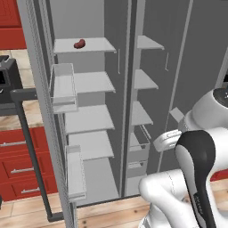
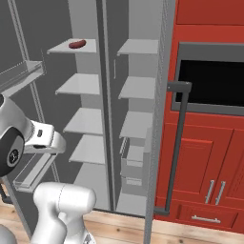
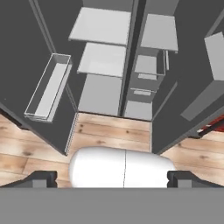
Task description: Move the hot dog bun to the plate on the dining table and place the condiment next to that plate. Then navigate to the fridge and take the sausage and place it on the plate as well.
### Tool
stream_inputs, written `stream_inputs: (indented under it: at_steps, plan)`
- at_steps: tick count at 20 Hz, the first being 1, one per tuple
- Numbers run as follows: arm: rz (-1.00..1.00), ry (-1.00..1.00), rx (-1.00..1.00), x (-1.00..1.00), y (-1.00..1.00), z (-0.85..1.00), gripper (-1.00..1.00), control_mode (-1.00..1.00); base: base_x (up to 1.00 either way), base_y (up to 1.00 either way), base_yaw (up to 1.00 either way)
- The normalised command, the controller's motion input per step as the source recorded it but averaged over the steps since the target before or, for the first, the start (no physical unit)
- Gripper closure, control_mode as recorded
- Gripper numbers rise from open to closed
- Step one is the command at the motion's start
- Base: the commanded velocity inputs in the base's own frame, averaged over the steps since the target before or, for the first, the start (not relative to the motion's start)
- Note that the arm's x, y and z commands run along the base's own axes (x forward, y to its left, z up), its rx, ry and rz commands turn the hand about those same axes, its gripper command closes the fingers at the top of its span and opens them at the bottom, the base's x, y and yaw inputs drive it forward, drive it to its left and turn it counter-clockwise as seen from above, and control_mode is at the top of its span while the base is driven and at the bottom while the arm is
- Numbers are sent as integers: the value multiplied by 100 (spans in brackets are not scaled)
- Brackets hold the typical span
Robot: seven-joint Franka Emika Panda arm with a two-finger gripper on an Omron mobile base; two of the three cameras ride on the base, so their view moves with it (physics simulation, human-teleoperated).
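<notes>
Gripper stands with its two dark fingertips spread to full width at the bottom of the hand view, nothing between them, pointing down at the wood floor in front of the fridge. The spread suits an approach: no grasp is in hand yet. The arm is folded low and close to the base, well apart from any shelf, which in my judgement is a travel posture rather than a reaching one.

Both fridge doors stand wide, so the grey shelves are exposed. The left door carries clear bins; its long bar handle juts toward the red drawers.

The sausage lies alone on the top shelf of the left compartment, toward the shelf's middle, also seen in the right base view. It sits high above the hand. The likely next step is a drive closer to the fridge; the door bins beside the path pose a collision risk.
</notes>
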Motion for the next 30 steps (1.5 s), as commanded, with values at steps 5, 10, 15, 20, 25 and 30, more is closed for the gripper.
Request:
stream_inputs:
  at_steps: [5, 10, 15, 20, 25, 30]
  plan:
    - [0, 0, 0, 0, 0, 0, -100, 100, 57, 1, -4]
    - [0, 0, 0, 0, 0, 0, -100, 100, 63, 25, -17]
    - [0, 0, 0, 0, 0, 0, -100, 100, 48, 47, -28]
    - [0, 0, 0, 0, 0, 0, -100, 100, 53, 23, -16]
    - [0, 0, 0, 0, 0, 0, -100, 100, 67, 0, 3]
    - [0, 0, 0, 0, 0, 0, -100, 100, 73, 0, 12]
